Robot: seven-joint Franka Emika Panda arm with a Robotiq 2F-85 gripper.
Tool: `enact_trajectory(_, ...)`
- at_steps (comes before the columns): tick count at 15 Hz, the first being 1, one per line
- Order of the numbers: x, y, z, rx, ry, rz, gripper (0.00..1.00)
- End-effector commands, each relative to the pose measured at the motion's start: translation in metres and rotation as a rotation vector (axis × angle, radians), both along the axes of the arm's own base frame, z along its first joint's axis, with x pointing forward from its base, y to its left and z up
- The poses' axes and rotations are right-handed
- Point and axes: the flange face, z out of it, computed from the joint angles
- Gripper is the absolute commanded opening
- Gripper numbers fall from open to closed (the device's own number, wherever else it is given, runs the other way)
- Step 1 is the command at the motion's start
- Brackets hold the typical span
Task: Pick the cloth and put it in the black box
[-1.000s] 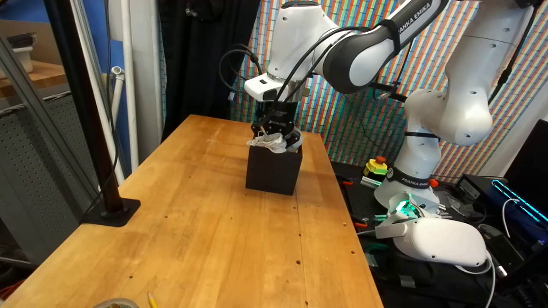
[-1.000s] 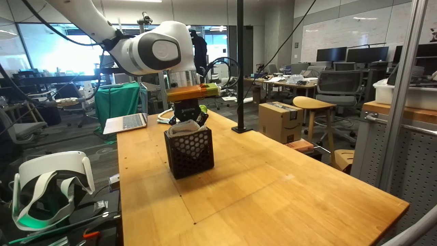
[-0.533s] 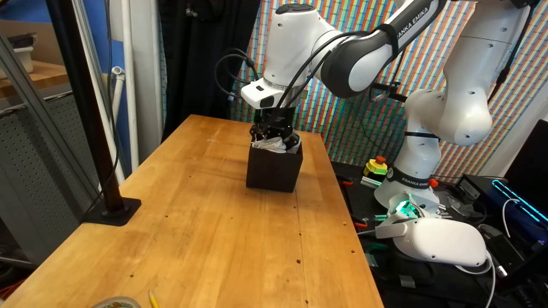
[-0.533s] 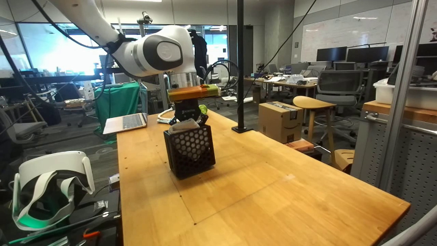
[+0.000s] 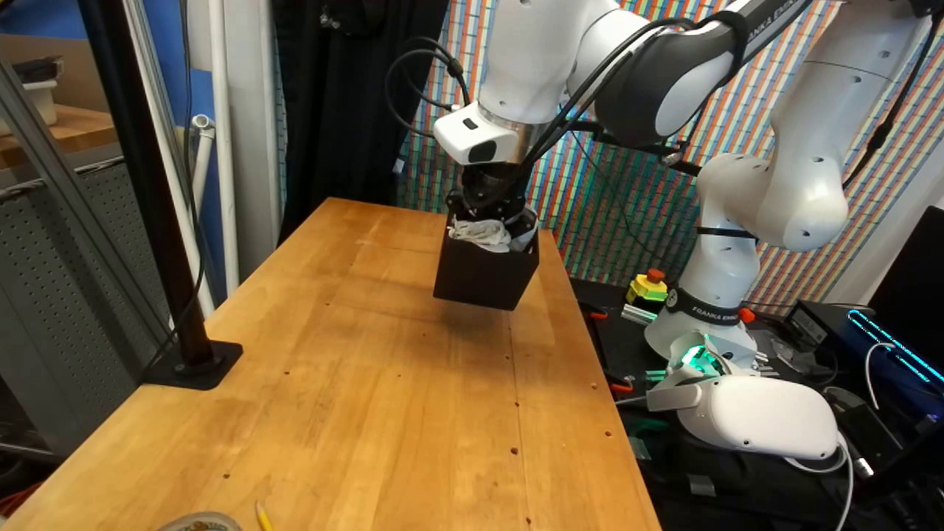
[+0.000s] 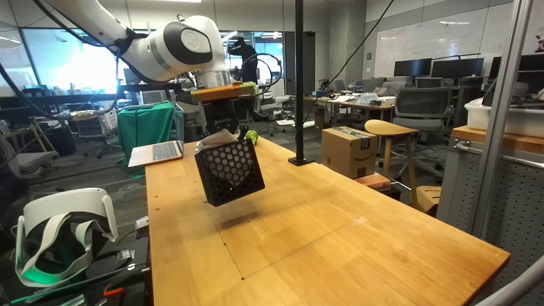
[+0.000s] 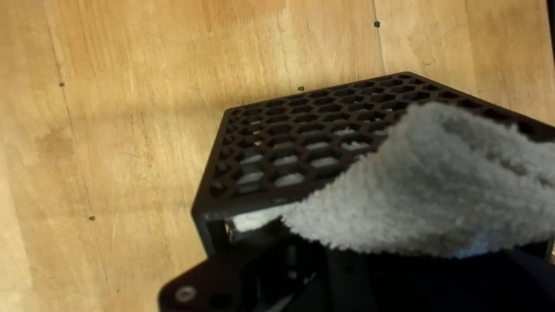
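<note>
1. Progress: mostly there. Our bunched fuzzy grey-white cloth (image 7: 412, 195) is in the black rectangular plastic-looking box (image 5: 487, 276), folds poking above the rim, just under the black Robotiq gripper (image 5: 490, 203).
2. Issue: box hangs directly below the gripper, tilted, clear of the light-brown wooden table (image 5: 369, 369) in both exterior views.
3. Gripper state: fingertips are hidden by cloth and box wall. We can't say whether they're apart, together or clamped on something; our guess is box wall or cloth is caught on them.
4. Left, our call: lower until the box base sits flat beneath the gripper, let go, back straight up, check the cloth stays behind.
5. Task count: one gripper, one box, at least one cloth; folds overlap, so we can't rule out a second.
6. Other count: one table; one slim yellow pencil (image 5: 262, 516), well apart from the gripper, near one round-rimmed item (image 5: 199, 523) cut off by the frame; one silver laptop (image 6: 157, 153), past the gripper in an exterior view.
</note>
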Motion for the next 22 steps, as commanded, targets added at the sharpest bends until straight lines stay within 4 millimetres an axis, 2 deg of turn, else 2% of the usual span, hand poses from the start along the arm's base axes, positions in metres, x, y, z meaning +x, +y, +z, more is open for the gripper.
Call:
enact_trajectory(1, -0.007, 0.002, 0.025, 0.01, -0.026, -0.001, 0.01)
enact_trajectory(4, 0.003, -0.001, 0.017, 0.057, -0.027, 0.011, 0.01)
enact_trajectory(10, 0.032, -0.028, -0.022, 0.187, 0.052, -0.052, 0.01)
enact_trajectory(13, 0.039, -0.038, -0.031, 0.223, 0.081, -0.074, 0.01)
enact_trajectory(15, 0.038, -0.039, -0.026, 0.242, 0.075, -0.074, 0.01)
enact_trajectory(20, 0.02, -0.026, 0.013, 0.267, -0.043, -0.041, 0.01)
enact_trajectory(22, 0.019, -0.022, 0.021, 0.271, -0.064, -0.032, 0.01)
